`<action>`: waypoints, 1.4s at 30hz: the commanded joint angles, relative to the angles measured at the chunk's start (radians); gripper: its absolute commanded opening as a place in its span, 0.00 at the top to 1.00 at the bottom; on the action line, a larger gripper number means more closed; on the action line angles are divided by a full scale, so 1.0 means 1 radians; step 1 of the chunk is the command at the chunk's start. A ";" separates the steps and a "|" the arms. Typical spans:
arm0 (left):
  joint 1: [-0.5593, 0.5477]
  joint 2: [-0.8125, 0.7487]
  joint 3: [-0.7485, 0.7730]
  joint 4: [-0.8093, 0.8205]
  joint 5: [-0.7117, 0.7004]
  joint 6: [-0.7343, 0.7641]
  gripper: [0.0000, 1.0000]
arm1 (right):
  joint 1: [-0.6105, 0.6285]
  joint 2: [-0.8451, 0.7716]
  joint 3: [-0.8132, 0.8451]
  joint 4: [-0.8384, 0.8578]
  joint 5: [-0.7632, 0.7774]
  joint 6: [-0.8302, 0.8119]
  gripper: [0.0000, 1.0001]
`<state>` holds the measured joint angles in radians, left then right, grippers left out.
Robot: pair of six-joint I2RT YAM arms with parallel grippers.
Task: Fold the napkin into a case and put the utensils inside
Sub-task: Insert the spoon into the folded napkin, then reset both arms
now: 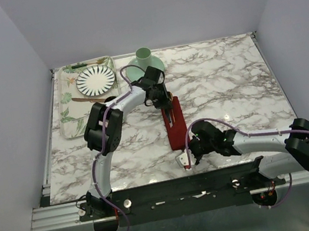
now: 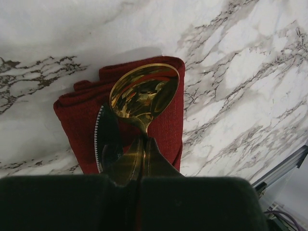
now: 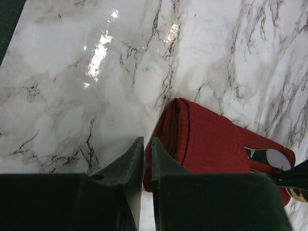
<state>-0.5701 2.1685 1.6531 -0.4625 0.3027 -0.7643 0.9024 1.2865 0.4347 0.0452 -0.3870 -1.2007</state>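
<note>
Two grippers at the case (image 1: 176, 129), centre of marble table (image 1: 232, 78). Left gripper (image 2: 142, 143) clamped on gold spoon (image 2: 144, 91) handle, bowl over case's far end (knife (image 2: 107, 139) alongside). Right gripper (image 3: 147, 159) a slit apart, pinching near end.

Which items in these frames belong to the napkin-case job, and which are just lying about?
Job:
- dark red napkin case
- gold spoon, held in the left gripper
- silver knife

Lying about:
- floral tray
- striped plate
- green-handled utensil
- brown-gold utensil
- green cup on its saucer
</note>
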 commanded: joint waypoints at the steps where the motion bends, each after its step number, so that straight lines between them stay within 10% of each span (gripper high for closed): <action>1: -0.027 -0.071 -0.041 -0.001 0.032 -0.013 1.00 | 0.009 0.013 0.007 0.033 0.020 0.021 0.81; 18: -0.060 -0.093 -0.104 0.013 0.042 -0.053 1.00 | 0.009 0.013 0.001 0.053 0.040 0.046 0.82; 29: -0.065 -0.125 -0.050 -0.044 -0.083 -0.017 0.61 | 0.009 -0.013 0.001 0.053 0.034 0.061 0.81; 40: -0.028 -0.213 0.051 -0.110 -0.322 0.200 0.44 | 0.009 -0.127 0.030 0.021 0.020 0.122 0.80; 42: -0.014 -0.249 0.065 -0.116 -0.359 0.296 0.28 | 0.009 -0.159 0.044 0.004 0.020 0.166 0.79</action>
<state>-0.6189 2.0178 1.6722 -0.5537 0.0883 -0.6567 0.9043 1.2060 0.4355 0.0757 -0.3576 -1.1145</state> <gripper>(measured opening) 0.551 0.198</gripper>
